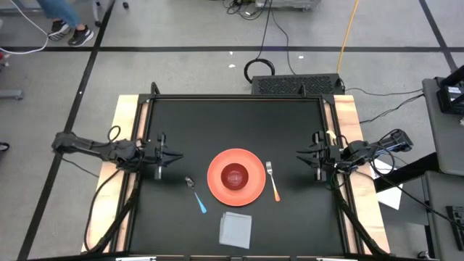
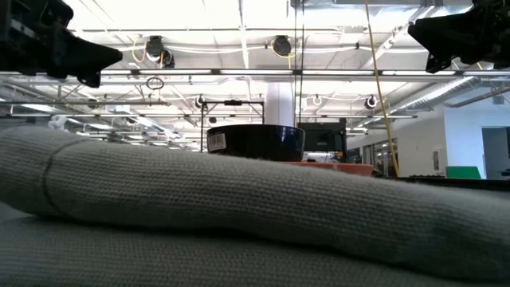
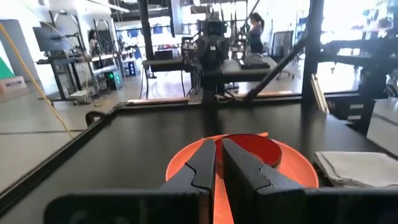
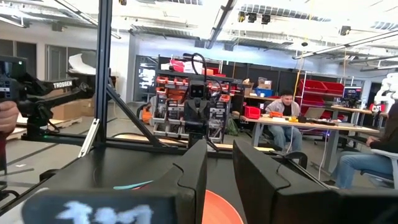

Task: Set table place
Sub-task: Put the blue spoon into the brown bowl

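An orange plate (image 1: pixel 235 176) lies at the middle of the black table (image 1: pixel 188 123), with a red bowl (image 1: pixel 234 176) standing in it. A fork with an orange handle (image 1: pixel 272 180) lies right of the plate. A spoon with a blue handle (image 1: pixel 196 195) lies left of it. A folded grey napkin (image 1: pixel 235 228) lies near the front edge. My left gripper (image 1: pixel 177 155) hovers at the table's left side, shut and empty. My right gripper (image 1: pixel 300 153) hovers at the right side, slightly open and empty. Both point toward the plate, which shows in the left wrist view (image 3: pixel 298 165).
A black box (image 1: pixel 297 85) with cables stands just beyond the table's far edge. Light wooden strips (image 1: pixel 125 123) run along both sides. The napkin (image 2: pixel 239 215) fills the low view's foreground. Bare table top lies behind the plate and at the near corners.
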You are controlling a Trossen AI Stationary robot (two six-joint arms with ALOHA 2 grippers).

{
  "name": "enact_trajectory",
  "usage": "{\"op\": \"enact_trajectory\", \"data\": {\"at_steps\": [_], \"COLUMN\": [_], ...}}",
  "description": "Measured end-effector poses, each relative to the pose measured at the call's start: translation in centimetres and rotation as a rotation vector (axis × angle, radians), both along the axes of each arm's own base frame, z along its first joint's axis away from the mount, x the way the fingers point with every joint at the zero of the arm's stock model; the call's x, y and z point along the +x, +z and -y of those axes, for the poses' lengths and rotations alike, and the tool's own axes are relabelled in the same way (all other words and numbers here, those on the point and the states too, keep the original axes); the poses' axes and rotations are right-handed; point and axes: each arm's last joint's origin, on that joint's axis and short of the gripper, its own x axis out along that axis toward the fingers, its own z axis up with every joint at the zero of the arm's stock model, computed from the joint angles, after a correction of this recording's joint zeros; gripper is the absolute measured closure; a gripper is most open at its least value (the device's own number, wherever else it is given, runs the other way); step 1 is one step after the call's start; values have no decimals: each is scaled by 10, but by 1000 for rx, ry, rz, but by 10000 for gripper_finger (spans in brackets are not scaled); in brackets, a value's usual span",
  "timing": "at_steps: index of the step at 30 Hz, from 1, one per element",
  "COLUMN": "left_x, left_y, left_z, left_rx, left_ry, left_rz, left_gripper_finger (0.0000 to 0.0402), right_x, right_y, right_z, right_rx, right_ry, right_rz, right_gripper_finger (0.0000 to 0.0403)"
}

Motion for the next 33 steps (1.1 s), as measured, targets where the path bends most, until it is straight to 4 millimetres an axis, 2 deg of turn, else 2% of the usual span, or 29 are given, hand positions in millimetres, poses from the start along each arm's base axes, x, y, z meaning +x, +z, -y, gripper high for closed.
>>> {"op": "enact_trajectory", "data": {"at_steps": [6,15,23,28,33], "left_x": [12,44,69,78,91], "left_y": [14,60,90,96,87], "left_z": [3,10,24,30,38], "left_rx": [11,34,74,70,25], "left_ry": [0,-22,-226,-257,-249], "left_rz": [-55,-184,-351,-491,-646], "left_gripper_finger": [369,369,369,369,369], "right_x": [0,0,0,0,0], "right_y": [0,0,-1,-1,-1], "right_z": [0,0,0,0,0], "right_rx": [-2,-7,5,5,5], "right_ry": [0,-2,2,2,2], "right_rz": [0,0,-7,-9,-7], "right_gripper_finger": [335,335,335,335,335]}}
